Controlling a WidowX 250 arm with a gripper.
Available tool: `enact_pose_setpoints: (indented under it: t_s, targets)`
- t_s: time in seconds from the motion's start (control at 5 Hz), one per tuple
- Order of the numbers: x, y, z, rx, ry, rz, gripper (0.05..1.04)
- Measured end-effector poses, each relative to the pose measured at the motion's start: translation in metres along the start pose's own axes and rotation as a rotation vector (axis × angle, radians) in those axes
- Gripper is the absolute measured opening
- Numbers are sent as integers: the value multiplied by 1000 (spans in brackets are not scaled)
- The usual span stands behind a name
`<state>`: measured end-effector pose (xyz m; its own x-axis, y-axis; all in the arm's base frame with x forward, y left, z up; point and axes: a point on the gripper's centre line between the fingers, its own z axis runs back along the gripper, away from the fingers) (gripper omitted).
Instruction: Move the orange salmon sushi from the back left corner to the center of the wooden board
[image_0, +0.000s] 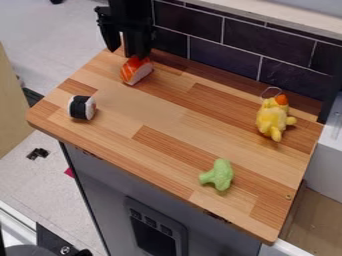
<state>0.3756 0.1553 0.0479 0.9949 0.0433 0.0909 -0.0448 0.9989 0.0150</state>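
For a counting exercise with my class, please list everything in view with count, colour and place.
Salmon sushi toy: 1, orange and pinkish, back left
Sushi roll toy: 1, black and white, left end
Plush toy: 1, yellow and orange, back right
Broccoli toy: 1, green, near front edge
Countertop: 1, brown, centre
Tiled wall: 1, dark, behind
Cabinet: 1, grey, below
Small object: 1, black, floor
Gripper: 1, black, above salmon sushi toy

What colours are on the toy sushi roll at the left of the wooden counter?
The sushi roll is black and white, seen best in the camera view.
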Motion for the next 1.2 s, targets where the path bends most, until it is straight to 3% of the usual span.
enact_pose_setpoints:
  t_s: [0.4,0.6,0.8,1.0,1.2]
  targets:
    - [1,-3,-14,-10,1,25,999]
    - [-2,-7,-31,-46,52,46,999]
    - [-2,-10,-40,-66,65,62,998]
    - [-1,-9,-41,-56,47,61,953]
    - [0,-8,-44,-74,26,69,691]
